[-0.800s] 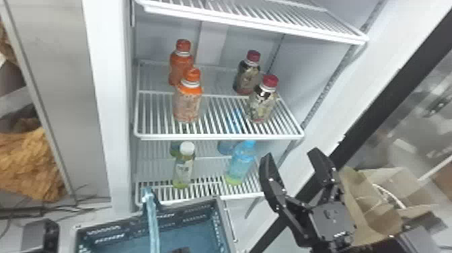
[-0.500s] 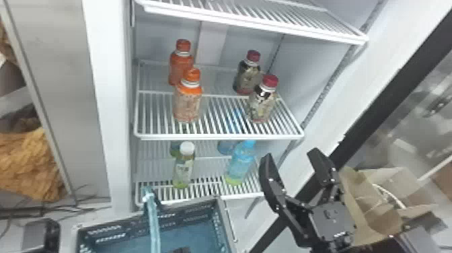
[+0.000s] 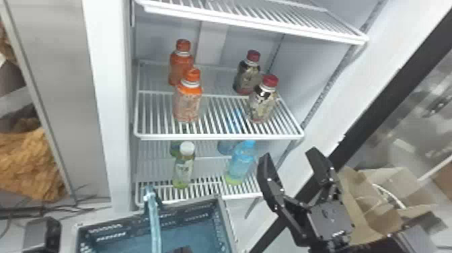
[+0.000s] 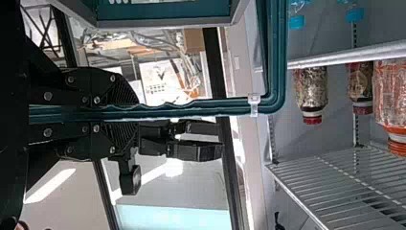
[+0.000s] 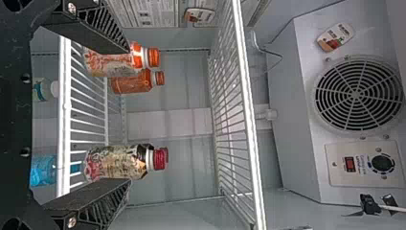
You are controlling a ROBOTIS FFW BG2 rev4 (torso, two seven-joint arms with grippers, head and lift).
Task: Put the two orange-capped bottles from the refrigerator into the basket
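Observation:
Two orange-capped bottles stand upright on the middle shelf: the front bottle (image 3: 187, 104) and, behind it, the rear bottle (image 3: 180, 67). My right gripper (image 3: 289, 156) is open with nothing between its fingers, in front of the fridge, right of and lower than both. In the right wrist view, the right gripper (image 5: 128, 116) has one finger overlapping the view of the front orange bottle (image 5: 107, 63); the rear bottle (image 5: 131, 84) lies beyond. The basket (image 3: 222, 215) is at the bottom, before the fridge. In the left wrist view my left gripper (image 4: 134, 112) is shut on the basket's teal handle (image 4: 206, 108).
Two red-capped bottles (image 3: 262, 101) share the middle shelf (image 3: 218, 136), on its right side. Green and blue bottles (image 3: 240, 165) stand on the shelf below. The upper shelf (image 3: 255, 25) overhangs. A cardboard box (image 3: 380, 215) sits beside the right arm, near the fridge door's dark edge.

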